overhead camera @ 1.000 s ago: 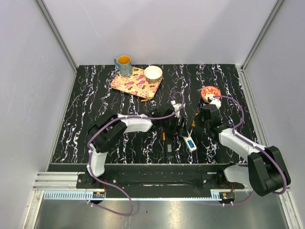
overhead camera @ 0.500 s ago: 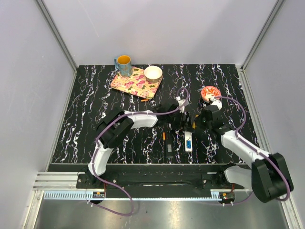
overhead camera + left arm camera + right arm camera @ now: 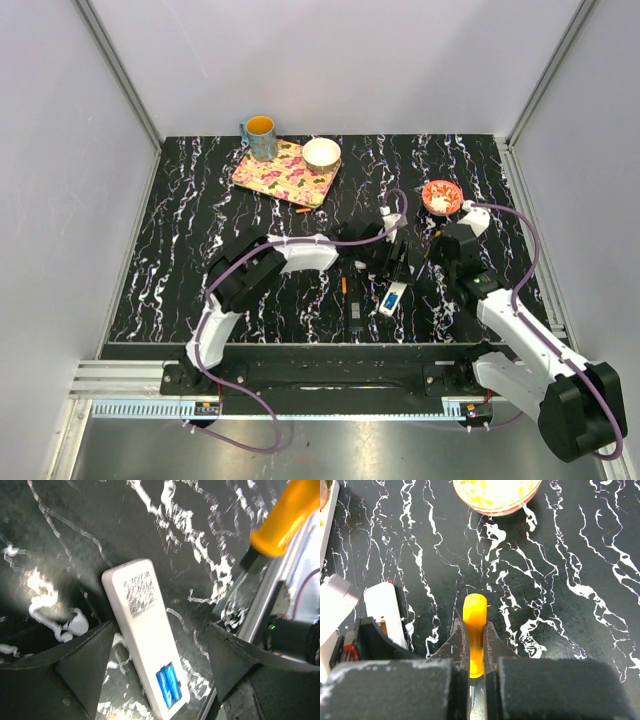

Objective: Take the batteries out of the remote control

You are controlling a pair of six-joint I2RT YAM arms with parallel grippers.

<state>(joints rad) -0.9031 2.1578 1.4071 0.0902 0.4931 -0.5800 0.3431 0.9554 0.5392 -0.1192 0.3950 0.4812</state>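
Note:
The white remote control (image 3: 145,630) lies back-up on the black marbled table, its compartment uncovered, with two blue batteries (image 3: 169,686) side by side inside. My left gripper (image 3: 160,665) is open and straddles the remote, whose edge is close to the left finger (image 3: 85,665). From above, the remote (image 3: 392,297) sits just under the left gripper (image 3: 393,272). My right gripper (image 3: 474,630) is shut on an orange-handled tool (image 3: 474,620), held to the right of the remote (image 3: 385,612). A slim orange cell (image 3: 343,285) lies loose on the table.
A flat black bar (image 3: 353,312) lies left of the remote. A red bowl (image 3: 441,195) stands at the right, close ahead of the right gripper. At the back left are a floral tray (image 3: 285,172), a mug (image 3: 260,137) and a white bowl (image 3: 321,153).
My left arm has reached further right and now sits over the remote, which has turned slightly. The right arm has drawn back to the right with the orange tool.

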